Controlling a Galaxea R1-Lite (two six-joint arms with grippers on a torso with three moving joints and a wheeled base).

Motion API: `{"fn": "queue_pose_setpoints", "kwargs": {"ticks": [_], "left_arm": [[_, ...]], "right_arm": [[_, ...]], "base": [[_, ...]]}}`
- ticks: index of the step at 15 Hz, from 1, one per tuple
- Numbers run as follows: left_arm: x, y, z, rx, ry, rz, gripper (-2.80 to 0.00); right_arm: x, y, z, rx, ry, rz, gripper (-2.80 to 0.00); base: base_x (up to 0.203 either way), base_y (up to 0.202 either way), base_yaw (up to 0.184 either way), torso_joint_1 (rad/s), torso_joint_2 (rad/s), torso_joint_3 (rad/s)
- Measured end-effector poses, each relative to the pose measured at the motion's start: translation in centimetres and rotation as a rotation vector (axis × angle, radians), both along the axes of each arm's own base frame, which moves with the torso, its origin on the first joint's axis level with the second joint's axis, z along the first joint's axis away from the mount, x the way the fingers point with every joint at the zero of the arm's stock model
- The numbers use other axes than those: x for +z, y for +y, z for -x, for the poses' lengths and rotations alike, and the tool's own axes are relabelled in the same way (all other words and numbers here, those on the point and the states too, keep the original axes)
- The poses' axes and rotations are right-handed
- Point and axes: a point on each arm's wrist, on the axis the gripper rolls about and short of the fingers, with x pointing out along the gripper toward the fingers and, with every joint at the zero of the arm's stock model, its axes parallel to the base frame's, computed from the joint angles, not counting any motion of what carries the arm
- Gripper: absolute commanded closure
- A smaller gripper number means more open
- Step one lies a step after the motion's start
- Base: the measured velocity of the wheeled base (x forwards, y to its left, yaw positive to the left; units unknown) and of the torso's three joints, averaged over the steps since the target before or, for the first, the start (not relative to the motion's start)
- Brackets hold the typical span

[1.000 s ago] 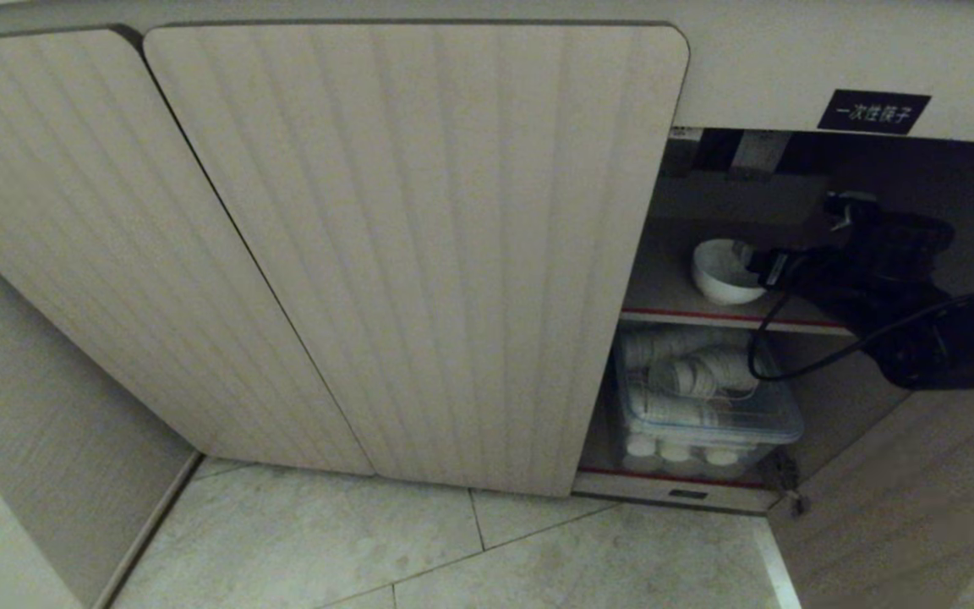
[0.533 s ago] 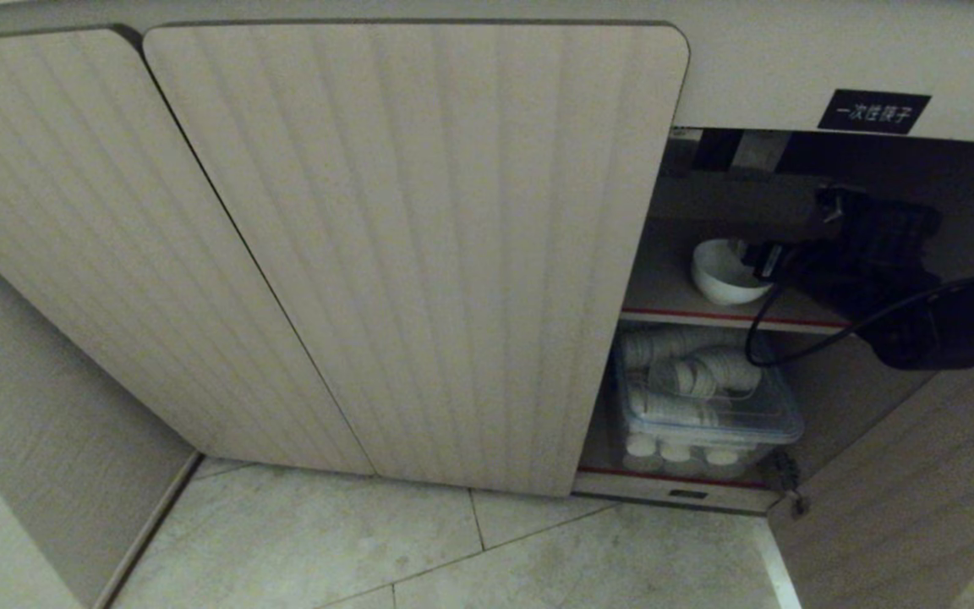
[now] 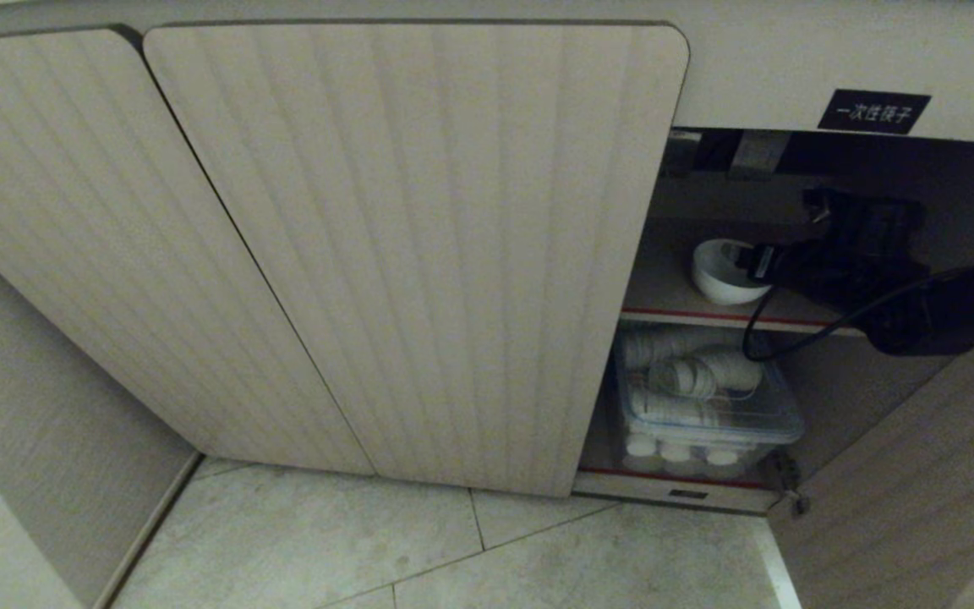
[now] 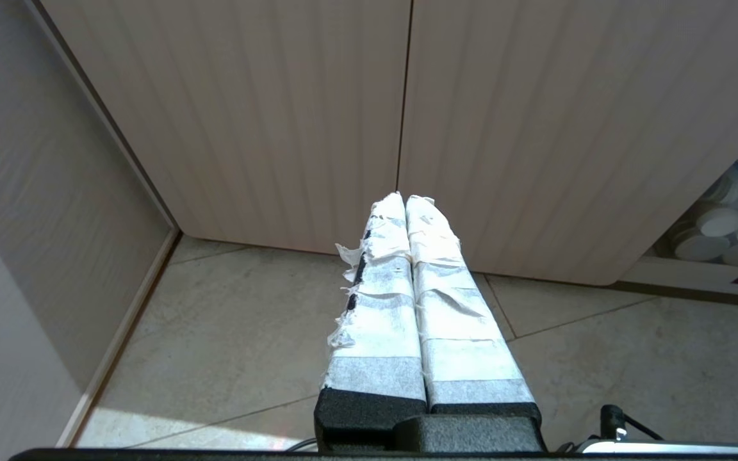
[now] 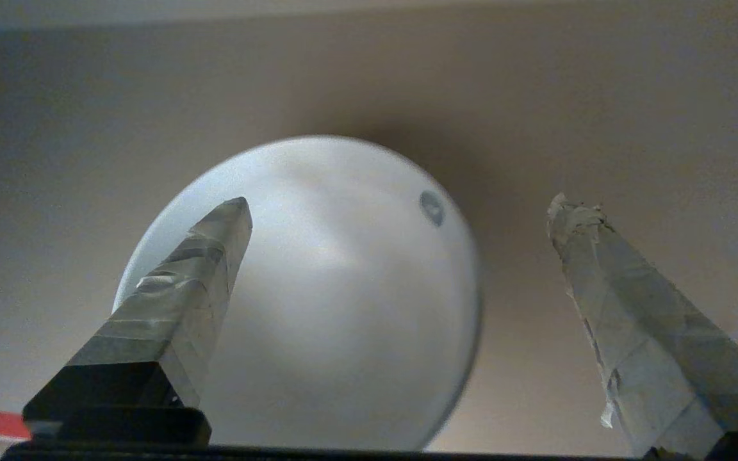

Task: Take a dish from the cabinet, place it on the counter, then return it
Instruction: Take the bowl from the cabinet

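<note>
From the head view I see the cabinet (image 3: pixel 419 254) with two ribbed doors closed and the right bay open under a small black label (image 3: pixel 873 111). The dish (image 3: pixel 719 272) stands on the upper, red-edged shelf (image 3: pixel 673 315), close to the left wall of the bay. My right gripper (image 3: pixel 749 262) reaches into the bay from the right and arrives at the dish; here I cannot tell how its fingers stand. Under the shelf a clear plastic box (image 3: pixel 707 414) with white cups fills most of the lower bay.

The left wrist view gives what the head view does not: my left gripper (image 4: pixel 405 200) hangs over the floor tiles (image 4: pixel 247 333) in front of the closed doors, its taped fingers pressed together with nothing between them.

In the right wrist view the taped fingers (image 5: pixel 183 301) are spread wide and released. One finger lies in front of the dish (image 5: pixel 343 301); the other is apart from the rim, with bare shelf between. The dish is not gripped.
</note>
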Motion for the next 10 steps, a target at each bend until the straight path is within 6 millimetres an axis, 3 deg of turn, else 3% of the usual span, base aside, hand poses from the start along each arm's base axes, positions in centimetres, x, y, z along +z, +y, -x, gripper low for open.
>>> {"fn": "queue_pose_setpoints", "kwargs": {"ticks": [10], "left_arm": [[0.0, 0.0, 0.0, 0.0, 0.0, 0.0, 0.0]], "right_arm": [[-0.29, 0.06, -0.58, 0.001, 0.096, -0.012, -2.8]], "base": [[0.0, 0.0, 0.0, 0.0, 0.0, 0.0]]}}
